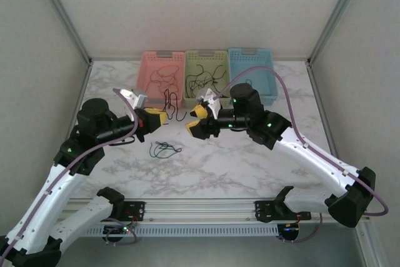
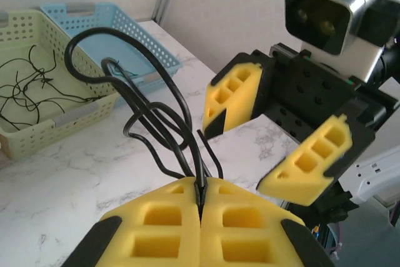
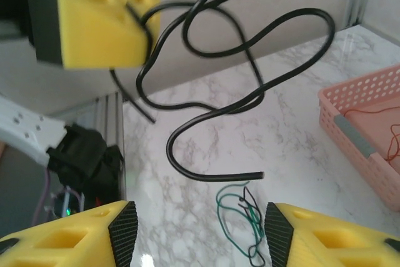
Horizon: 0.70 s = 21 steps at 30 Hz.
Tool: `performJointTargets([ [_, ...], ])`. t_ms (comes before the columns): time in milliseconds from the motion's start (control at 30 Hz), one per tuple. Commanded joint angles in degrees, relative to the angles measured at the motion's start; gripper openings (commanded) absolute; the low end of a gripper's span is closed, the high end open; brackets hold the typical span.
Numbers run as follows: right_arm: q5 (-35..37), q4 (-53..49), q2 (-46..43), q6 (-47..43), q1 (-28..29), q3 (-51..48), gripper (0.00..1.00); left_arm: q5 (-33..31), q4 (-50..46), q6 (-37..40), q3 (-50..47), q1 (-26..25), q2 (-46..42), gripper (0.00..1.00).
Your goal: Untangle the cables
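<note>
My left hand (image 2: pixel 201 203) pinches a black cable (image 2: pixel 199 176) shut tight. My right hand (image 3: pixel 200 229) is open beside it, holding nothing. Some cables (image 1: pixel 203 78) lie in baskets (image 1: pixel 207 52); the green cables (image 3: pixel 237 207) below are left, I think.

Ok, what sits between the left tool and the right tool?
A looped black cable, pinched in the shut left tool, hangs in the gap toward the open right tool; the top view and both wrist views show it.
</note>
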Motion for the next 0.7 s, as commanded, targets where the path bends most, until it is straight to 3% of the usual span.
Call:
performJointTargets([
  [0, 1.4, -1.1, 0.0, -14.2, 1.6, 0.9, 0.59, 2.3, -4.5, 3.9, 3.4, 0.3, 1.1, 0.0],
  [133, 2.3, 3.2, -0.2, -22.7, 1.9, -0.7, 0.58, 3.3, -5.3, 4.4, 3.9, 0.2, 1.3, 0.0],
  [300, 3.7, 1.6, 1.9, -32.0, 3.3, 1.3, 0.55, 3.3, -5.6, 4.2, 4.1, 0.2, 1.6, 0.0],
  [667, 7.5, 1.3, 4.8, -35.6, 4.8, 3.4, 0.52, 4.1, -5.9, 3.6, 4.0, 0.3, 2.1, 0.0],
])
